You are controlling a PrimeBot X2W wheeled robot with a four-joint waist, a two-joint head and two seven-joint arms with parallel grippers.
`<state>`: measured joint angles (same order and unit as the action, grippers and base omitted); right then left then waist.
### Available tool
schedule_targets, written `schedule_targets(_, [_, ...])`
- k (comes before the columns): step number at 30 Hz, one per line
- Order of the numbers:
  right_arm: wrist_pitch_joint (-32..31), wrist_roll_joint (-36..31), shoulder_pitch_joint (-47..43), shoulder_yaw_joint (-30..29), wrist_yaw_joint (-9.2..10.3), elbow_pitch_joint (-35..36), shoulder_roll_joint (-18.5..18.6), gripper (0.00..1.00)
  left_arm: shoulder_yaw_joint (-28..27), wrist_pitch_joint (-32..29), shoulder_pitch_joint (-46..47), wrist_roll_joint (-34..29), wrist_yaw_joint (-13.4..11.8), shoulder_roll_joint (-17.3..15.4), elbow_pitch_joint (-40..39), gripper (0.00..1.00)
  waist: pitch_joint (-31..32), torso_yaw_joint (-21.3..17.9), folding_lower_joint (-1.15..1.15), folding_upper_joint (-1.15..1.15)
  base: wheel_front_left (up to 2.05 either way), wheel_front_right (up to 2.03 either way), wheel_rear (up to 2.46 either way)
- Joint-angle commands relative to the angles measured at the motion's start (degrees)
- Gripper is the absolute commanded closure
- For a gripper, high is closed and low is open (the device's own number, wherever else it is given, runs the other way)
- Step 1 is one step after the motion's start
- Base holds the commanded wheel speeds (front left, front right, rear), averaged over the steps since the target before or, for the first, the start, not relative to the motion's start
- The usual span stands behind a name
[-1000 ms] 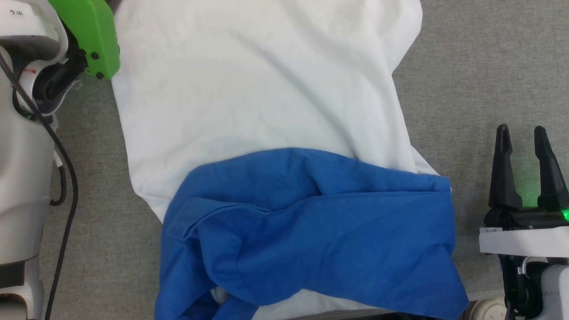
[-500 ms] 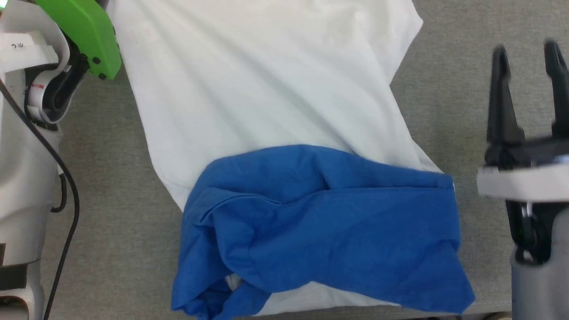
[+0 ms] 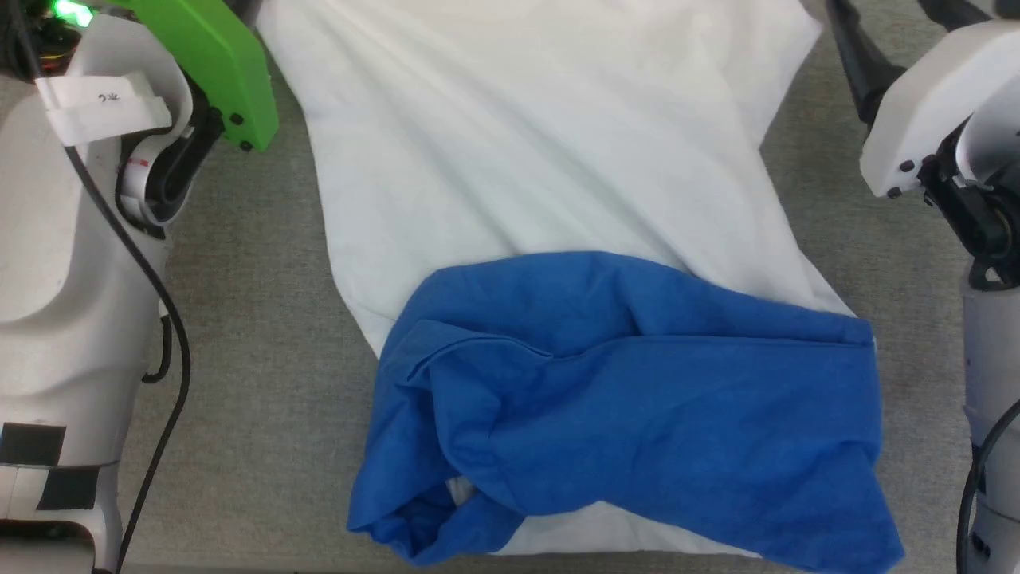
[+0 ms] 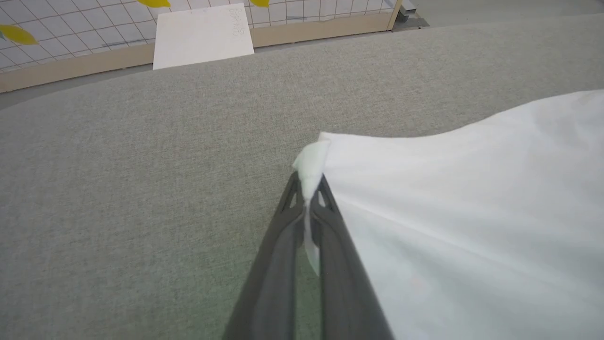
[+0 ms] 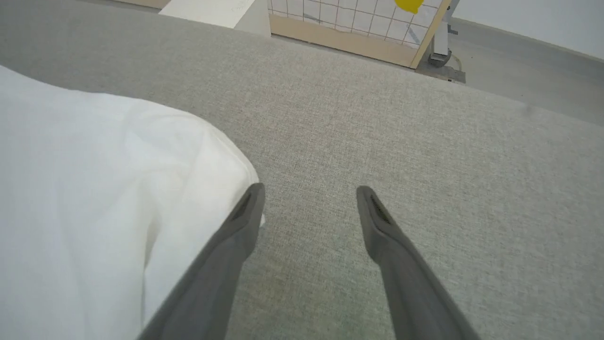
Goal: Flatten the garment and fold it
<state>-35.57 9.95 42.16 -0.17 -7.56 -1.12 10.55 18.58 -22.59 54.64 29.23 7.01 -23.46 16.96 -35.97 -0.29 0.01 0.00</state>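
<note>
The garment point(image 3: 542, 159) lies on a grey cloth table, its white body stretching away from me and its blue sleeves point(image 3: 637, 406) bunched across the near end. In the left wrist view my left gripper point(image 4: 309, 189) is shut on a far white corner of the garment point(image 4: 309, 160), with cloth pinched between the fingertips. My right gripper point(image 5: 309, 203) stands open over the bare table just beside the garment's other far corner point(image 5: 226, 165), its left finger at the cloth's edge and nothing between the fingers.
The grey table point(image 3: 239, 335) has free room on both sides of the shirt. Beyond its far edge stand a wooden-framed wire grid point(image 4: 94, 28) and a white board point(image 4: 203, 33). My pale forearms point(image 3: 64, 263) flank the shirt in the head view.
The head view has shifted. My right arm has gone forward from the near right to the shirt's far right corner. The white body shows pull creases running toward the left gripper's corner.
</note>
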Motion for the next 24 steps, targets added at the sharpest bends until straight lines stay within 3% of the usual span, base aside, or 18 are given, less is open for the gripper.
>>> schedule_targets(1, [-0.8,-0.14,1.47,0.66,0.08,-0.62,0.76,0.0,0.22,0.39,1.2,0.16,0.19,0.16,0.35,1.0,-0.66,0.82,-0.01,0.0,0.0,0.0,0.0])
schedule_targets(9, [-5.16,2.15,3.24,6.03,0.08,-4.45,2.69,0.0,1.76,0.49,2.64,0.97,0.3,0.51,1.73,1.0,-1.87,1.86,-0.01,0.0,0.0,0.0,0.0])
schedule_targets(19, [-12.34,8.24,4.31,12.7,0.08,-3.36,5.23,0.0,2.62,0.74,4.12,1.8,0.35,0.48,2.74,1.0,-2.89,2.16,-0.01,0.0,0.0,0.0,0.0])
schedule_targets(20, [-13.04,8.53,4.31,13.26,0.08,-3.2,5.58,0.08,2.66,0.81,4.2,1.85,0.35,0.49,2.8,1.0,-2.95,2.17,-0.01,0.0,0.0,0.0,0.0])
schedule_targets(21, [-13.85,8.72,4.3,14.13,0.08,-3.05,6.16,0.58,2.72,0.9,4.3,1.9,0.35,0.49,2.87,1.0,-3.05,2.19,-0.01,0.0,0.0,0.0,0.0])
schedule_targets(22, [-14.23,8.76,4.32,14.8,0.08,-2.94,6.67,0.7,2.77,0.98,4.36,1.93,0.35,0.5,2.92,1.0,-3.14,2.22,-0.01,0.0,0.0,0.0,0.0])
schedule_targets(23, [-14.39,8.51,4.37,15.14,0.08,-2.95,7.19,1.0,2.84,1.05,4.44,1.96,0.35,0.5,2.99,1.0,-3.26,2.24,-0.01,0.0,0.0,0.0,0.0])
schedule_targets(24, [-14.61,8.15,4.36,15.35,0.08,-3.08,7.51,1.0,2.9,1.11,4.5,1.98,0.36,0.49,3.04,1.0,-3.35,2.26,-0.01,0.0,0.0,0.0,0.0])
